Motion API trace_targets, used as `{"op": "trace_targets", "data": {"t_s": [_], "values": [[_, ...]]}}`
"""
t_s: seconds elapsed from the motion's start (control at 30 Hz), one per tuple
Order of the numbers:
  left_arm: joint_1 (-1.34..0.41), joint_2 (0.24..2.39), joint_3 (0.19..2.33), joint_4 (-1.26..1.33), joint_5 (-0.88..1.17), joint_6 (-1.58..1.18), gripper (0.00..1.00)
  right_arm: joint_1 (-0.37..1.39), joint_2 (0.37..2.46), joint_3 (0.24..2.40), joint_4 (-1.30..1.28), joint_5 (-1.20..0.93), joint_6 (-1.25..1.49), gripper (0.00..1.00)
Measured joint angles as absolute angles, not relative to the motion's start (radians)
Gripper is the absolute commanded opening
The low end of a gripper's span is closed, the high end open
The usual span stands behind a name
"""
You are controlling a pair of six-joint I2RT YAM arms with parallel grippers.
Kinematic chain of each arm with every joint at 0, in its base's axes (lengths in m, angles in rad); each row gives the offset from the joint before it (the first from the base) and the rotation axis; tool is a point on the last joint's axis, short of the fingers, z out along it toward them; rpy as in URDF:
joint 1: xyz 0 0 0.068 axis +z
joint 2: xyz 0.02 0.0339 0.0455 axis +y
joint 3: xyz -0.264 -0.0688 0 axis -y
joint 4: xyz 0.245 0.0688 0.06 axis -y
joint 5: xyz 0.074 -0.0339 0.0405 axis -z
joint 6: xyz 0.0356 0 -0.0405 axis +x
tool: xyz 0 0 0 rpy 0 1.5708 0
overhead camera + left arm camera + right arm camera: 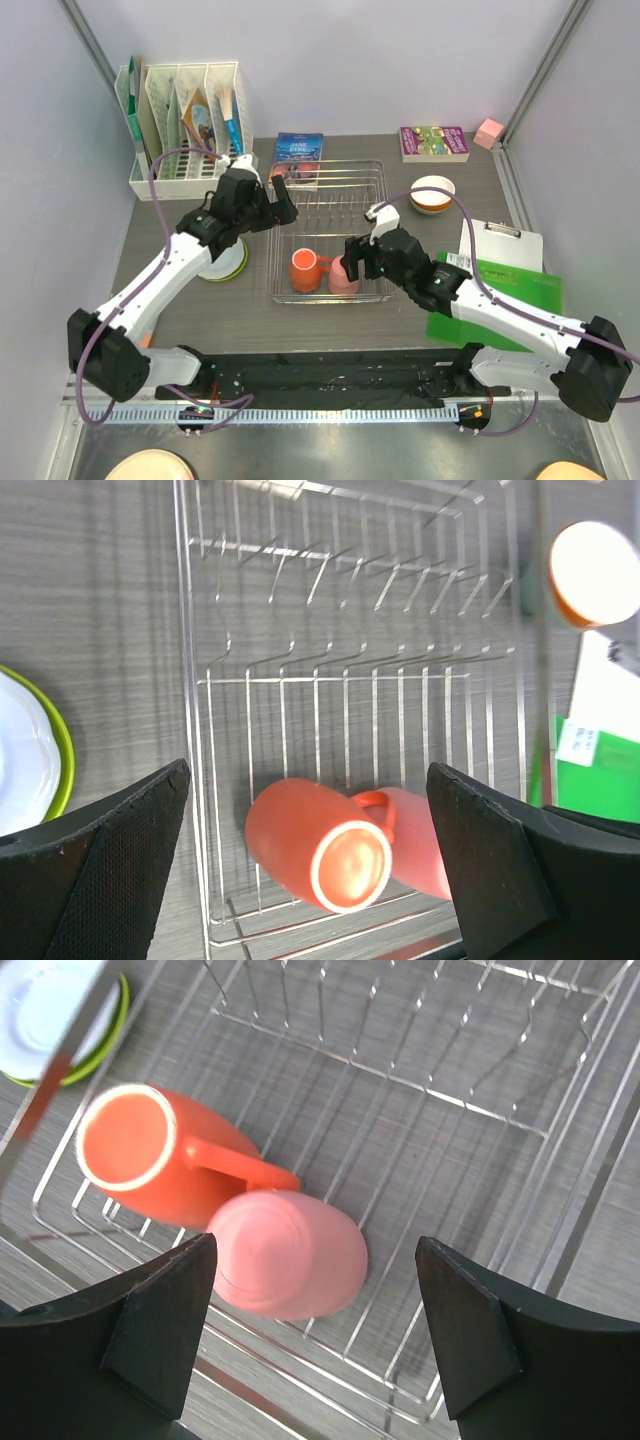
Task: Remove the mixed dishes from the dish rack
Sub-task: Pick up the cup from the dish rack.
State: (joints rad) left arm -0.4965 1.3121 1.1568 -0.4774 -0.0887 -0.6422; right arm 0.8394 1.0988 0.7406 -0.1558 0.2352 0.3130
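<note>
Dish rack point(335, 215), near end: orange mug point(304, 270) and pink cup point(342, 278), standing touching. Wrist views show me what the top view hides: left gripper point(308, 770) and right gripper point(315, 1243) both spread wide above the rack. Only top and left views list a bowl point(432, 193) outside, to its right.

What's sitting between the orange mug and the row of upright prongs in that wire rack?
Nothing: in the left wrist view, only bare dish rack wire lies between the orange mug and the prongs.

Shiny silver wire dish rack point(350, 680) (metal), smooth glazed ceramic orange mug point(160, 1165).
</note>
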Motion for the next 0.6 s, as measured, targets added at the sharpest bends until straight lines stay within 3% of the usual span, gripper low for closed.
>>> {"op": "trace_targets", "data": {"t_s": [0.6], "values": [[-0.496, 1.225, 1.061, -0.422, -0.088, -0.646, 1.0, 0.842, 1.174, 0.681, -0.049, 0.13, 0.34, 0.86]]}}
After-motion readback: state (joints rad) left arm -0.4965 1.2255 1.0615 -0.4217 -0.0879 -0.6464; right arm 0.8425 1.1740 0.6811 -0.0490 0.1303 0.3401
